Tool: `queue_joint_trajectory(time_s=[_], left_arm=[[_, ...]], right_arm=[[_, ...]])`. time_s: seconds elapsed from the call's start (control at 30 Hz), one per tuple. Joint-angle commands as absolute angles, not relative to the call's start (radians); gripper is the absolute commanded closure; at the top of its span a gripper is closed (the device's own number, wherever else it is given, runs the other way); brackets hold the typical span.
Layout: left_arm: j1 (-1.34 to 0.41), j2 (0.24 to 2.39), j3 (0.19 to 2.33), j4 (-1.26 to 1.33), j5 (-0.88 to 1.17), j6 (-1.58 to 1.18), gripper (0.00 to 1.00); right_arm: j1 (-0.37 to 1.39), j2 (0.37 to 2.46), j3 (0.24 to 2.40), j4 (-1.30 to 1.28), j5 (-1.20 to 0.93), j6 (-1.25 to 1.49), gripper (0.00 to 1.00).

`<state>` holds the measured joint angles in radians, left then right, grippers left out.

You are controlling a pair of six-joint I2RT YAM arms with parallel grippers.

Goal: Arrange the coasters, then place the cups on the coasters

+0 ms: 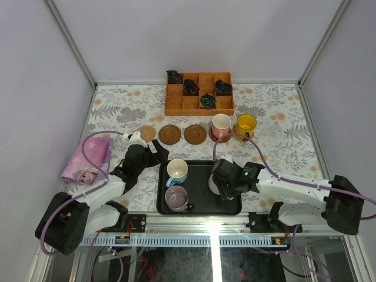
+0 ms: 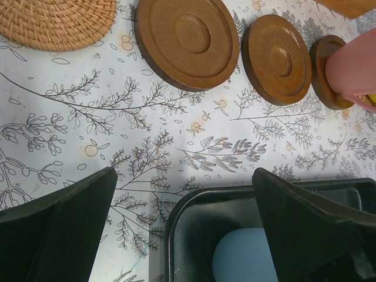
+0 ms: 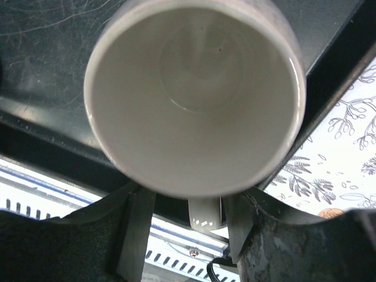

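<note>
Downward, right tool (image 1: 218, 183) astride cream-white cup (image 3: 194, 100) on tray (image 1: 202, 204).

Top cam sits high behind my bases and looks down — whole bench (image 1: 282, 147) in frame, far off. Left wrist cam hangs low, facing forward over the brown coasters (image 2: 187, 38) and the black tray (image 2: 176, 226) rim. Right wrist cam is very near — staring into the cream-white cup (image 3: 194, 100). All three views share the tray.
</note>
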<state>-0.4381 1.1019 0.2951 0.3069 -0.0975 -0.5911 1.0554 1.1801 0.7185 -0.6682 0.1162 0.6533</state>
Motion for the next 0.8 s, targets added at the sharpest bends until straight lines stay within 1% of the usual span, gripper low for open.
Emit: queue_joint_trajectory(time_s=[0.0, 0.13, 0.23, 0.27, 0.53, 0.77], left_arm=[[-0.443, 1.078, 0.284, 0.328, -0.093, -0.604, 0.0], [-0.443, 1.064, 0.278, 0.322, -0.096, -0.607, 0.0], [-0.443, 1.063, 0.281, 0.32, -0.096, -0.607, 0.0], [-0.443, 1.064, 0.282, 0.318, -0.097, -0.609, 0.0], [-0.443, 1.065, 0.284, 0.318, -0.098, -0.611, 0.0], [-0.444, 1.05, 0.288, 0.302, -0.12, -0.608, 0.0]], right_arm=[[1.069, 1.25, 0.755, -0.616, 0.15, 0.66, 0.54], [1.081, 1.303, 0.771, -0.62, 0.163, 0.667, 0.77], [1.094, 1.324, 0.782, -0.621, 0.176, 0.68, 0.97], [1.1, 1.329, 0.789, -0.626, 0.186, 0.683, 1.0], [1.145, 1.373, 0.941, -0.677, 0.338, 0.699, 1.0], [1.138, 1.515, 1.211, -0.688, 0.595, 0.721, 1.0]])
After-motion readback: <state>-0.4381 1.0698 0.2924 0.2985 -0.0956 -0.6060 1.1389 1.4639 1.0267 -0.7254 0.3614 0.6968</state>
